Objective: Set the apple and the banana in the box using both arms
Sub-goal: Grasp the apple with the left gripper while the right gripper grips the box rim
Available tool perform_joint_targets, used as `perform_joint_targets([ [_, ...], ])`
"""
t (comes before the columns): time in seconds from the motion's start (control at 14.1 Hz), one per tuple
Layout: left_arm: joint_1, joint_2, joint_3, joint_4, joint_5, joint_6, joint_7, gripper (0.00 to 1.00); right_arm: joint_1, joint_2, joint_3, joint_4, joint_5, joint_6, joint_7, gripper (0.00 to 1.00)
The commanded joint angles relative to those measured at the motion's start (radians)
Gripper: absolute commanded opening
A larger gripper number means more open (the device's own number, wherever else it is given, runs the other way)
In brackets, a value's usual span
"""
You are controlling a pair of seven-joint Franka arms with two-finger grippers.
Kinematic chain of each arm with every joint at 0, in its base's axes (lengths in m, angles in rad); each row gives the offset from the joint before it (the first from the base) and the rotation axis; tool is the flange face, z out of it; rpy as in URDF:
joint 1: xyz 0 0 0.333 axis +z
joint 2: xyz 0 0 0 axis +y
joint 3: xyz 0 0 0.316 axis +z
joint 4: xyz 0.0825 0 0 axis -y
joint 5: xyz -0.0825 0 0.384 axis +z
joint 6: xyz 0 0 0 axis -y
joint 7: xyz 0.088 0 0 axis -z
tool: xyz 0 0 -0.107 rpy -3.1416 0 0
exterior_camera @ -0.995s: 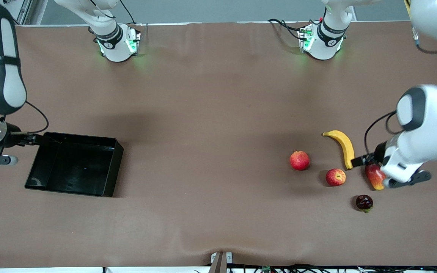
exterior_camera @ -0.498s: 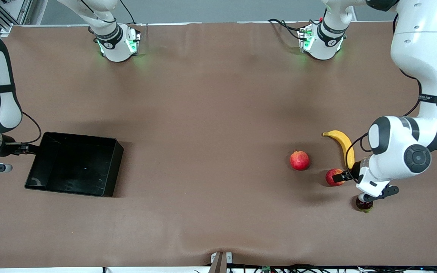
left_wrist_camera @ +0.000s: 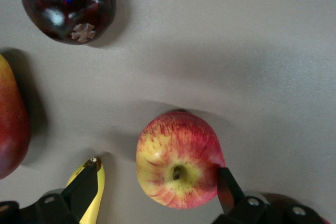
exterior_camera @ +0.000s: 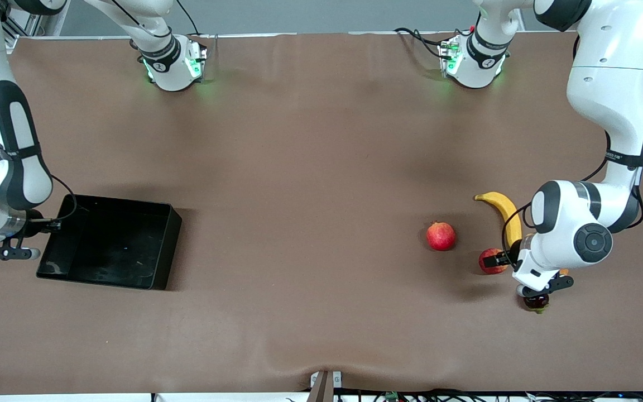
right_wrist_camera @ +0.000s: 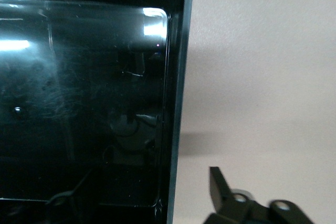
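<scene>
The apple (exterior_camera: 488,261) lies between the banana (exterior_camera: 507,213) and a dark fruit, partly under my left wrist. In the left wrist view my left gripper (left_wrist_camera: 156,188) is open, with the apple (left_wrist_camera: 178,166) between its fingers. One fingertip (left_wrist_camera: 227,184) is at the apple's side. The other covers the tip of the banana (left_wrist_camera: 96,203). My left gripper (exterior_camera: 500,260) is low over the apple. The black box (exterior_camera: 157,245) stands toward the right arm's end of the table. My right gripper (exterior_camera: 48,226) is open astride the box's end wall (right_wrist_camera: 177,87), one finger (right_wrist_camera: 218,184) outside it.
A red pomegranate (exterior_camera: 440,235) lies beside the apple toward the table's middle. A dark glossy fruit (exterior_camera: 535,301) lies nearer the front camera. A red-yellow mango (left_wrist_camera: 9,129) lies next to the banana, mostly hidden under the left arm in the front view.
My left gripper has moved from the banana's end and the mango to the apple and lowered round it. My right arm has moved and lowered at the box's end wall.
</scene>
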Motion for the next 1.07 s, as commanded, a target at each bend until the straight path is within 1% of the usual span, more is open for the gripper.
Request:
perform_joint_targets([
  [0.0, -0.001, 0.004, -0.003, 0.017, 0.011, -0.002, -0.015, 1.0, -0.023, 0.015, 0.015, 0.02, 0.014, -0.006, -0.011, 0.2],
  [0.07, 0.001, 0.002, -0.003, 0.018, 0.011, -0.002, -0.015, 1.0, -0.023, 0.018, 0.015, 0.02, 0.015, -0.006, -0.005, 0.0],
  [0.21, -0.001, 0.005, -0.004, 0.018, 0.011, -0.002, -0.015, 1.0, -0.022, 0.018, 0.015, 0.02, 0.015, -0.008, -0.005, 0.0],
  [0.43, -0.001, 0.022, -0.004, 0.012, 0.009, 0.052, -0.015, 1.0, -0.014, 0.018, 0.013, 0.022, 0.015, -0.009, -0.005, 0.0],
  [0.57, -0.001, 0.034, -0.008, 0.014, 0.009, 0.06, -0.015, 1.0, -0.005, 0.01, 0.015, 0.028, 0.014, -0.018, -0.014, 0.0],
  [0.71, -0.002, 0.036, -0.009, 0.014, -0.037, 0.07, -0.015, 1.0, -0.003, -0.004, 0.017, 0.037, 0.014, -0.022, -0.017, 0.0],
  [0.85, -0.004, 0.037, -0.009, 0.012, -0.041, 0.072, -0.013, 1.0, 0.004, -0.04, 0.03, 0.048, 0.012, -0.063, -0.038, 0.0],
  [1.0, -0.004, 0.054, -0.009, 0.009, -0.041, 0.089, -0.011, 1.0, 0.038, -0.076, 0.044, 0.066, 0.015, -0.119, -0.032, 0.0],
])
